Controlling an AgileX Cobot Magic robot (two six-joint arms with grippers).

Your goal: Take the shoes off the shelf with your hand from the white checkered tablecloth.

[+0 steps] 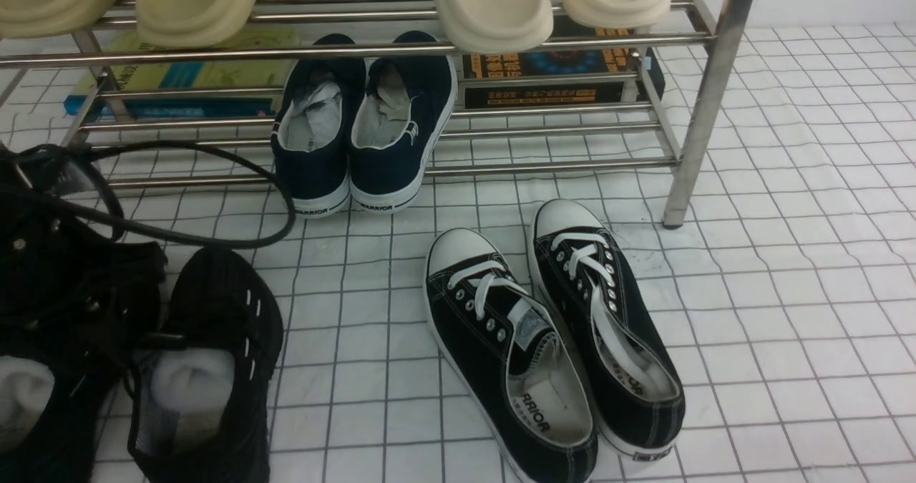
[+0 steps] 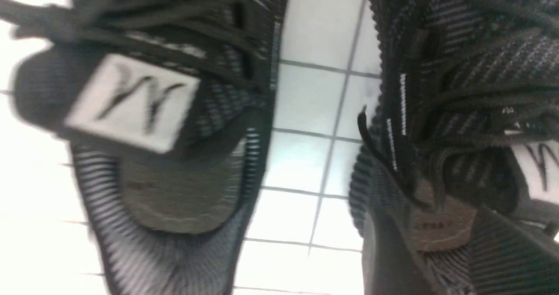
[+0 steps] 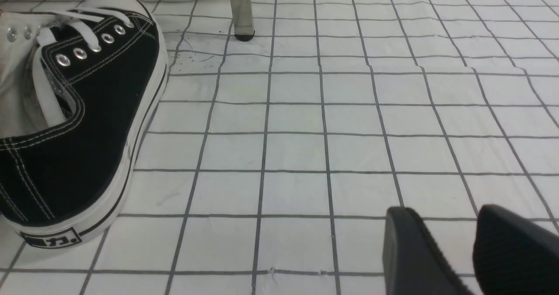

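Note:
The shoes, a pair of black knit sneakers with white stuffing, stand on the white checkered tablecloth [image 1: 787,290] at the near left: one shoe [image 1: 207,368] and its mate [image 1: 28,404]. My left gripper [image 1: 136,340] hangs low over them, at the collar of the first shoe. Close up, both shoes [image 2: 174,164] [image 2: 471,111] fill the blurred left wrist view, with one dark finger [image 2: 384,260] against a collar; the gap between the jaws is hidden. My right gripper [image 3: 441,214] is open above bare cloth. The shelf [image 1: 708,89] stands behind.
Navy white-soled low-tops [image 1: 365,125] sit on the shelf's lower bars, and beige slippers [image 1: 486,3] on the upper tier. Black canvas sneakers with white toes [image 1: 558,333] [image 3: 74,111] lie on the cloth at centre. Books [image 1: 558,75] lie under the shelf. A shelf leg [image 3: 240,6] stands ahead of the right gripper.

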